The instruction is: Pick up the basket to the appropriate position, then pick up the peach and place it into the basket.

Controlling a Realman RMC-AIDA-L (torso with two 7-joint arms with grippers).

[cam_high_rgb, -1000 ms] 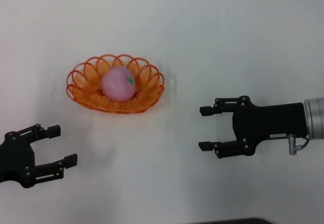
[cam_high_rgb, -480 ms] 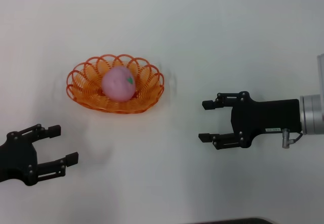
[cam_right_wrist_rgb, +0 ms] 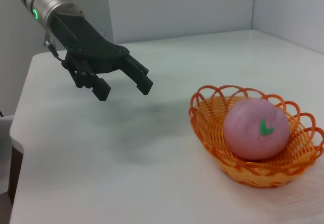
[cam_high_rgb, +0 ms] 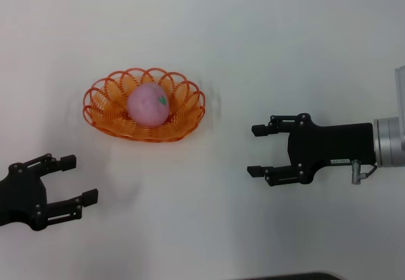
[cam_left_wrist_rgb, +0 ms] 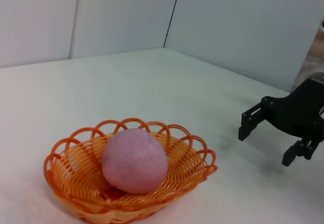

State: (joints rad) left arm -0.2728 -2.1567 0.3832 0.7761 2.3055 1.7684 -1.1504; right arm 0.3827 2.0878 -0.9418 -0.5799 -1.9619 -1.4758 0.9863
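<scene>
The orange wire basket [cam_high_rgb: 107, 119] stands on the white table, left of centre. The pink peach [cam_high_rgb: 147, 105] lies inside it, green mark facing right. Both also show in the left wrist view, basket [cam_left_wrist_rgb: 66, 176] and peach [cam_left_wrist_rgb: 134, 160], and in the right wrist view, basket [cam_right_wrist_rgb: 212, 128] and peach [cam_right_wrist_rgb: 255, 128]. My right gripper [cam_high_rgb: 256, 150] is open and empty, to the right of the basket and apart from it; it shows in the left wrist view [cam_left_wrist_rgb: 266, 143]. My left gripper [cam_high_rgb: 79, 179] is open and empty, near the front left, below the basket; it shows in the right wrist view [cam_right_wrist_rgb: 124, 85].
The white table [cam_high_rgb: 253, 52] spreads around the basket. Its front edge shows as a dark strip [cam_high_rgb: 285, 276] at the bottom. Pale walls [cam_left_wrist_rgb: 126, 11] stand behind the table. The table's side edge [cam_right_wrist_rgb: 15, 133] shows in the right wrist view.
My right gripper has moved slightly toward the back of the table and turned a little. The left gripper, basket and peach have not moved.
</scene>
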